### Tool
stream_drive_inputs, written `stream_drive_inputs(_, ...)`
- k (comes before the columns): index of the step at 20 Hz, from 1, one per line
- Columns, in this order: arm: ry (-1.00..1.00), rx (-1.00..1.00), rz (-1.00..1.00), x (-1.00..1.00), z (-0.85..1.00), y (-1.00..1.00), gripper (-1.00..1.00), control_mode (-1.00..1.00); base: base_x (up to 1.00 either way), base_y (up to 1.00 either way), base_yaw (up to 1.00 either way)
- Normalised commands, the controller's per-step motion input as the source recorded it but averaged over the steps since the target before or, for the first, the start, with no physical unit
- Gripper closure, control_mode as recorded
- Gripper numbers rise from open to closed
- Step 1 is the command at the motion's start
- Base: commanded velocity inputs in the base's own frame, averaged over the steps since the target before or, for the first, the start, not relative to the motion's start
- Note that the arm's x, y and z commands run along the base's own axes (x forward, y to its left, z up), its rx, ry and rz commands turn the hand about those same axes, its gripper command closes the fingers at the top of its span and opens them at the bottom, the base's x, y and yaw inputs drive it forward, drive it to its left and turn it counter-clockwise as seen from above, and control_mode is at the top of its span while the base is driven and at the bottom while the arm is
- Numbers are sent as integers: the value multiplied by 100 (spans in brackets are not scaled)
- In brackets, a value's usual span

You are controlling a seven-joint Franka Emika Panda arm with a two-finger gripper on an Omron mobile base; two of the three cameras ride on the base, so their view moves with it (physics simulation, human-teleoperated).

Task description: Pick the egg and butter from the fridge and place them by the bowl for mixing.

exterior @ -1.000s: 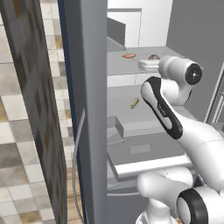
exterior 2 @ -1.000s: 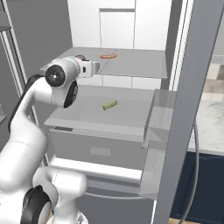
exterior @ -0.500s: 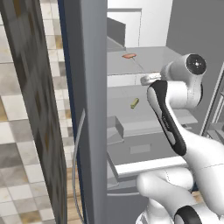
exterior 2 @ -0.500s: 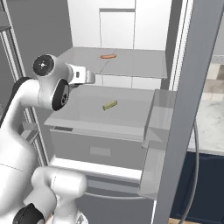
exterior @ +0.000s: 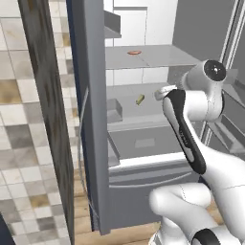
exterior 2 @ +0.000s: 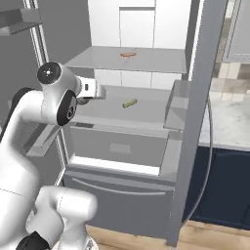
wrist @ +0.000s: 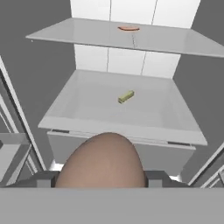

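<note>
Fridge (exterior 2: 195, 97) stands open, arm in front of it at middle-shelf height. Hand view: brown egg (wrist: 103, 162) sits betw. the two dark finger tips, jaws clenched on it, egg big in the foreground w/ the shelves behind. Gripper (exterior 2: 95, 90) shows in right base view just off the left front of the middle shelf, outside the fridge. Butter (exterior: 139, 99) lies alone on the middle shelf, roughly mid-shelf, slightly angled, well apart from the egg; same stick in hand view (wrist: 126, 96) and right base view (exterior 2: 129, 103). Upper shelf carries a small flat brownish-orange lump (wrist: 128, 28) near the back. Grey drawers (exterior 2: 117, 146) below the middle shelf are shut.
</note>
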Motion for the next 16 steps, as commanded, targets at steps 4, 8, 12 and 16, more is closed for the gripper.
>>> stream_drive_inputs(4, 0, 0, 0, 0, 0, 0, 100, 100, -91, 0, -4)
stream_drive_inputs(8, 0, 0, 0, 0, 0, 0, 100, 100, -55, -21, -13)
stream_drive_inputs(12, 0, 0, 0, 0, 0, 0, 100, 100, -32, -27, -40)
stream_drive_inputs(16, 0, 0, 0, 0, 0, 0, 100, 100, -29, -28, -53)
